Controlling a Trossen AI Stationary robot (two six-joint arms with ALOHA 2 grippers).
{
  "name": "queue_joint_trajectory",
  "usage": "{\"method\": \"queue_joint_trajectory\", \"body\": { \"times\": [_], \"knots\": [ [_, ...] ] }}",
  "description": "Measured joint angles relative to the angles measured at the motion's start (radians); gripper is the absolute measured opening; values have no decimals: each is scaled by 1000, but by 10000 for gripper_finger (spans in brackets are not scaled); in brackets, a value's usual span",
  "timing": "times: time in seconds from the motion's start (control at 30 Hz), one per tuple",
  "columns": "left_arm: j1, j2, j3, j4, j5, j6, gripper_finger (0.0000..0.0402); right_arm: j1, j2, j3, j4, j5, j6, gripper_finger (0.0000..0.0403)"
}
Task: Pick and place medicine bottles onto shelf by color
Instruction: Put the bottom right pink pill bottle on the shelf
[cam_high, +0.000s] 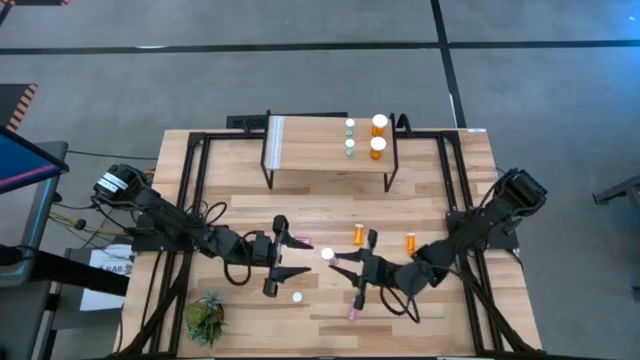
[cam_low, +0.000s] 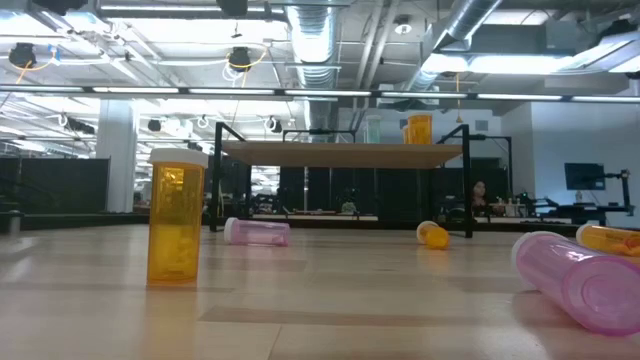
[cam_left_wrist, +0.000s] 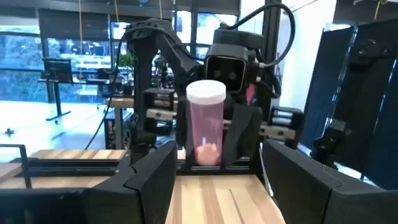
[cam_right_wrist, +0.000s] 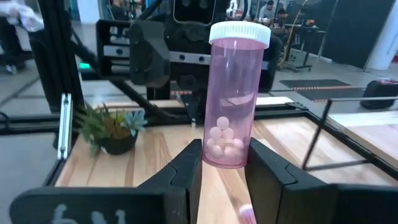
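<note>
No readable text or labels anywhere.

I saw both pincers crowding mid-tabletop (cam_high: 300, 205): the left pincer (cam_high: 277, 257), jaws wide, faced the right pincer (cam_high: 347, 270), which clamped an upright pink bottle (cam_high: 327, 254) between them. The shelf (cam_high: 305, 145) had bare board beside the bottles (cam_high: 377, 135) bunched at one end. An orange bottle (cam_high: 359, 236) lay just behind the right pincer.

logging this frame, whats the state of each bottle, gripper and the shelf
pink bottle: upright, capped, held off the table
right gripper: shut on pink bottle
left gripper: open, empty
shelf: holds four upright bottles
one orange bottle: upright on table
pink bottle on table: lying down
</note>
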Motion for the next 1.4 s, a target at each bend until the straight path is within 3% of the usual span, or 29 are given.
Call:
{"method": "queue_joint_trajectory", "body": {
  "times": [0.33, 0.57, 1.23, 1.4],
  "knots": [
    [8, -1, 3, -63, 4, -11, 224, -67, 37, 0, 87, -129, -10, 118],
    [9, 0, 3, -44, -6, -11, 224, -74, 36, 0, 161, -148, -76, 118],
    [9, 0, 3, -30, -27, -37, 225, -114, 37, 0, 191, -224, -36, 118],
    [9, 0, 3, -30, -27, -37, 225, -119, 91, 0, 242, -226, -46, 118]
  ]
}}
